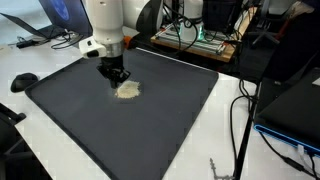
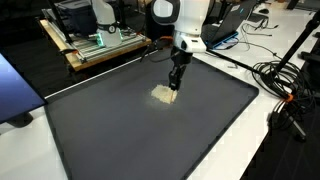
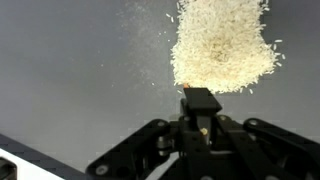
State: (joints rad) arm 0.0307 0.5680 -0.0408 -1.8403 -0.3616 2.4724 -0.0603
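Wrist view: black Robotiq gripper (image 3: pixel 200 98) enters from the bottom edge, fingers clenched tight with no gap visible between them. A small orange-brown speck sits at the fingertips; cannot tell whether anything is pinched. Directly beyond the tips, touching or just short of them, lies the off-white heap of loose rice-like grains (image 3: pixel 222 45), dense in its middle, with a thin scatter of single grains trailing off to its left. Both exterior views: gripper (image 1: pixel 118 76) (image 2: pixel 175 84) points straight down, its tips at the edge of the heap (image 1: pixel 127 90) (image 2: pixel 164 95). The heap rests on a large dark grey rectangular mat (image 1: pixel 150 130) (image 2: pixel 150 140), in the half of the mat nearer the arm's base, well clear of all four mat edges. The mat covers most of the white counter (image 1: pixel 30 65) (image 2: pixel 290 150). In an exterior view a small black rounded object (image 1: pixel 23 81) sits on the counter just off a mat corner. Farther back: a wooden board carrying electronics (image 2: pixel 100 45) (image 1: pixel 195 42), and a tangle of black cables (image 2: pixel 285 85) along the counter edge.
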